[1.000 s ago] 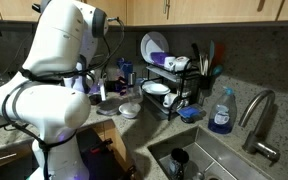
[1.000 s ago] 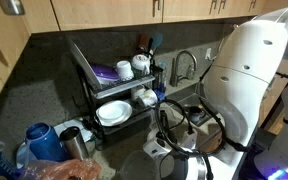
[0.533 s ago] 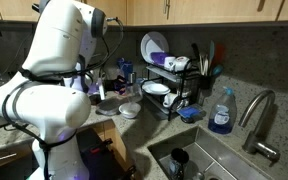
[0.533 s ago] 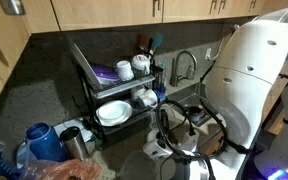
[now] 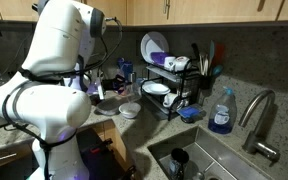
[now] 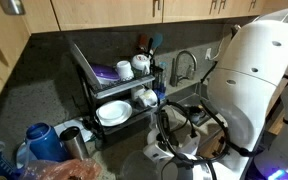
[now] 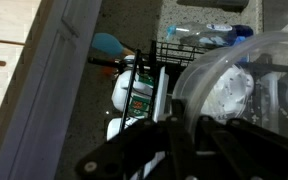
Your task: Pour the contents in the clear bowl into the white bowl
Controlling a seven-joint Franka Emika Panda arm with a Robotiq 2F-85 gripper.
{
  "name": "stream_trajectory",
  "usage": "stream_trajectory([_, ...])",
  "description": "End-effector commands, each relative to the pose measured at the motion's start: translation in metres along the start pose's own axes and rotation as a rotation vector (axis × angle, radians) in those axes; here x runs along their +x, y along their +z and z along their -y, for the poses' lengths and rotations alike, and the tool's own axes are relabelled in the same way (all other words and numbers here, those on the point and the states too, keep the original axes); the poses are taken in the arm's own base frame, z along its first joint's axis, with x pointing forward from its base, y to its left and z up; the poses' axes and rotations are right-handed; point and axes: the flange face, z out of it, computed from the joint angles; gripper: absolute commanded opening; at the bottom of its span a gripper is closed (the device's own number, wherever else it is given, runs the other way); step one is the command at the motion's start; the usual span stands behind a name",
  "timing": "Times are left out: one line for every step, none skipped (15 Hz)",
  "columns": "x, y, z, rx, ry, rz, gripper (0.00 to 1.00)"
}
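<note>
In the wrist view the clear bowl [image 7: 234, 85] fills the right side, glassy and tilted, with pale bits inside it. My gripper [image 7: 179, 130] shows as dark fingers at the bottom, shut on the bowl's near rim. In an exterior view the gripper [image 5: 96, 92] hangs low over the counter behind my white arm, and the clear bowl is hard to make out there. The white bowl [image 5: 130, 110] sits on the counter just beside it, in front of the dish rack. In the other exterior view the gripper and the clear bowl show low at the bottom.
A black dish rack [image 5: 174, 85] with plates and cups stands by the wall, also in the other exterior view [image 6: 119, 90] and the wrist view [image 7: 154, 60]. A sink [image 5: 199, 155], faucet [image 5: 259, 115] and blue soap bottle [image 5: 221, 112] lie beyond. A blue jug [image 6: 39, 140] stands nearby.
</note>
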Motion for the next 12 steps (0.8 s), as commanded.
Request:
stream_trajectory([-0.001, -0.004, -0.008, -0.042, -0.024, 0.006, 0.01])
stream_trajectory([-0.001, -0.004, -0.008, -0.048, -0.026, 0.006, 0.01])
stream_trajectory([-0.001, -0.005, -0.008, -0.055, -0.026, 0.007, 0.01])
stream_trajectory([-0.002, -0.006, -0.008, -0.068, -0.029, 0.007, 0.01])
stream_trajectory([-0.002, -0.007, -0.008, -0.08, -0.031, 0.008, 0.01])
stream_trajectory([-0.004, -0.009, -0.008, -0.102, -0.036, 0.009, 0.01])
stream_trajectory([-0.004, -0.011, -0.007, -0.111, -0.041, 0.01, 0.01])
stream_trajectory([-0.005, -0.013, -0.006, -0.122, -0.045, 0.011, 0.01])
stream_trajectory([-0.006, -0.015, -0.004, -0.13, -0.05, 0.011, 0.01])
stream_trajectory([-0.007, -0.017, -0.002, -0.138, -0.054, 0.01, 0.01])
stream_trajectory([-0.008, -0.018, -0.001, -0.142, -0.059, 0.009, 0.01])
stream_trajectory([-0.009, -0.019, 0.001, -0.149, -0.063, 0.009, 0.01])
